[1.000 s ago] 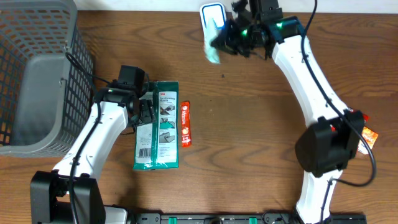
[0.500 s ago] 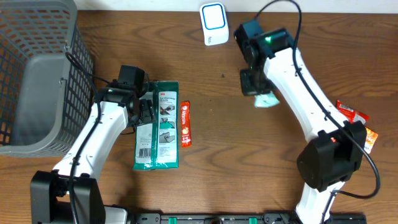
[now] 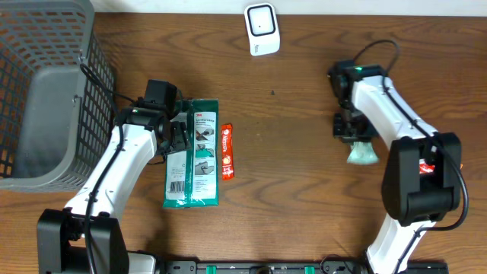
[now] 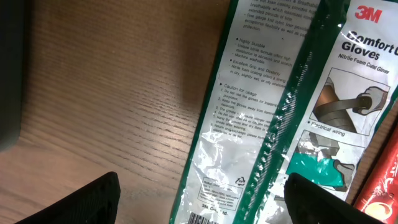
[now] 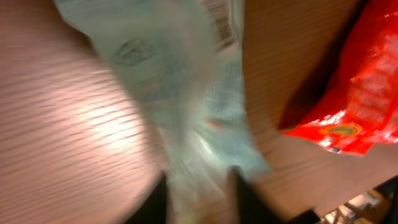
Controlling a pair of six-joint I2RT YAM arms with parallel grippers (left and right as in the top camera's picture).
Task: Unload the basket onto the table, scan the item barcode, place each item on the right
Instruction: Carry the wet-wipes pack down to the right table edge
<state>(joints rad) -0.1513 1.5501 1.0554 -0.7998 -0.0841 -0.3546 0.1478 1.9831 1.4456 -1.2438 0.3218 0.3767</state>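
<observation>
My left end effector [image 4: 202, 200], spread wide, hangs directly over the gloves pack [image 3: 194, 156], whose long axis runs away from me, the scanner [image 3: 261, 29] beyond it rightward.

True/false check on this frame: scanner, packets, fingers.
1. The scanner sits at the table's far edge, with neither arm touching it. True.
2. The pale green packet lies under the scanner. False: the pale green packet is at the table's right side, by the right fingers.
3. The left fingers stand wide open over the glove packet. True.
4. The red bar is in the basket. False: the red bar lies on the table, beside the glove packet.
</observation>
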